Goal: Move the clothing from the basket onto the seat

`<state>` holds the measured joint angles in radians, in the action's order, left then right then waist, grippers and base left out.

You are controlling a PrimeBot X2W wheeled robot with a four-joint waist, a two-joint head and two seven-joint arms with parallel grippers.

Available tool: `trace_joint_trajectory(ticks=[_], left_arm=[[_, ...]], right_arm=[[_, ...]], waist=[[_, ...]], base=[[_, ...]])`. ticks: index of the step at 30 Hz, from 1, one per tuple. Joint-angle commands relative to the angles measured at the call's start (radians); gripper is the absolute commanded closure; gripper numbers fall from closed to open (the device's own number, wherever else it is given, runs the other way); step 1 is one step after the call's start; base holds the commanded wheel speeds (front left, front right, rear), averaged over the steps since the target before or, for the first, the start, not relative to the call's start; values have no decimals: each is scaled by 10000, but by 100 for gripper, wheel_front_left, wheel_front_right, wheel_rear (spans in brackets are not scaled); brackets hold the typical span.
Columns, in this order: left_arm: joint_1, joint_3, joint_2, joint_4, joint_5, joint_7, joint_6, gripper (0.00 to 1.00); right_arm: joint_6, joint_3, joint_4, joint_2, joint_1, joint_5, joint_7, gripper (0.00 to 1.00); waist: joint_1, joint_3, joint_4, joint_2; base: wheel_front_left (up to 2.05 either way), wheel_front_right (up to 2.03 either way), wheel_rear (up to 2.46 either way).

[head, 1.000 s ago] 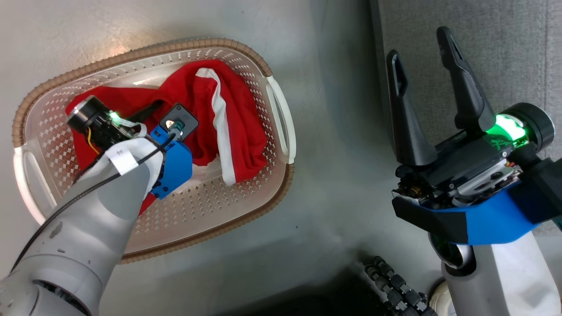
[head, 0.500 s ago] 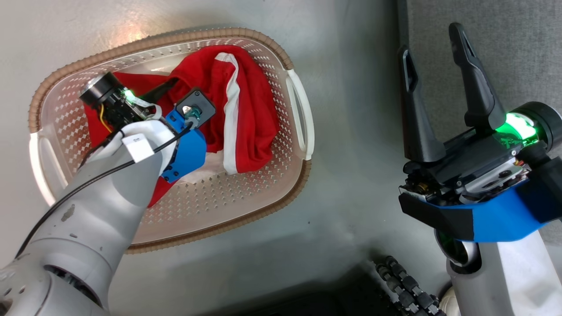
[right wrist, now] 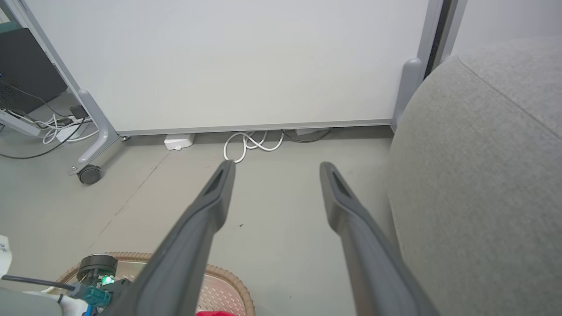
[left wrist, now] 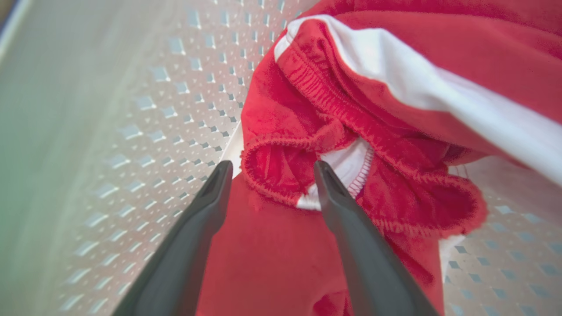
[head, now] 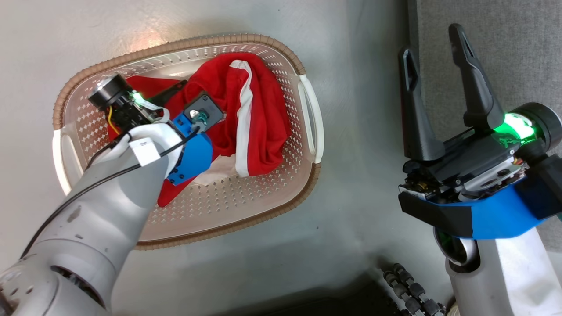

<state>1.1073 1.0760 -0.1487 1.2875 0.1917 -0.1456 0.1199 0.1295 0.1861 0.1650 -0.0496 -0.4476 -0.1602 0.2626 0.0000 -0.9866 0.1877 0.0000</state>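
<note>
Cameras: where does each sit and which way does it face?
Head view: on the head, looking down at basket and floor; left arm, right gripper show.
Left wrist view: inside the basket, facing the clothing; left gripper open.
Right wrist view: faces a white panel across the floor; right gripper open, sofa beside.
Shared: head and right wrist both show basket and sofa.

**What's there, counted**

One basket [head: 219,202], centre left. Inside it, two red pieces: one striped garment [head: 259,131], one plain garment [left wrist: 263,259]. One sofa [head: 505,52], upper right. Two grippers, left gripper [left wrist: 272,166] and right gripper [head: 430,41], two fingers each.
</note>
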Motion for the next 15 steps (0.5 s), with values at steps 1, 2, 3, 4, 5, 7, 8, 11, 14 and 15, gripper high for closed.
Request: trace_joint_trajectory(ticks=[1,2,3,4,5,7,8,11,14,15], left_arm=[[39,-108,-127,22,137,2,-76,0],[42,-182,-171,20,222,73,-76,0],[42,-182,-171,20,222,73,-76,0],[65,-186,-236,22,244,126,-72,0],[73,-252,-272,22,357,188,-63,0],[41,-406,-315,17,554,293,-25,0],[104,-344,-360,18,513,326,-12,0],[193,-470,-478,21,733,443,10,0],[236,-566,-494,19,946,606,38,0],[279,-560,-464,16,1005,586,55,0]], right_arm=[[22,64,-25,-15,-171,-68,35,0],[22,95,-10,-15,-190,-92,35,0],[22,95,-10,-15,-190,-92,35,0],[22,113,16,-15,-195,-113,35,0],[22,119,44,-15,-180,-142,35,0],[22,121,93,-15,-130,-195,35,0],[22,126,103,-15,-109,-191,35,0],[22,131,114,-15,-79,-181,35,0],[22,95,132,-15,-40,-169,35,0],[22,80,140,-15,-23,-165,35,0]], waist=[[0,-23,63,0],[0,-51,111,0],[0,-51,111,0],[0,-94,169,0],[0,-135,223,0],[0,-226,320,0],[0,-282,373,0],[0,-407,508,0],[0,-514,593,0],[0,-543,604,0]], base=[[0,0,0],[0,0,0],[0,0,0],[0,0,0],[0,0,0],[0,0,0],[0,0,0],[0,0,0],[0,0,0],[0,0,0]])
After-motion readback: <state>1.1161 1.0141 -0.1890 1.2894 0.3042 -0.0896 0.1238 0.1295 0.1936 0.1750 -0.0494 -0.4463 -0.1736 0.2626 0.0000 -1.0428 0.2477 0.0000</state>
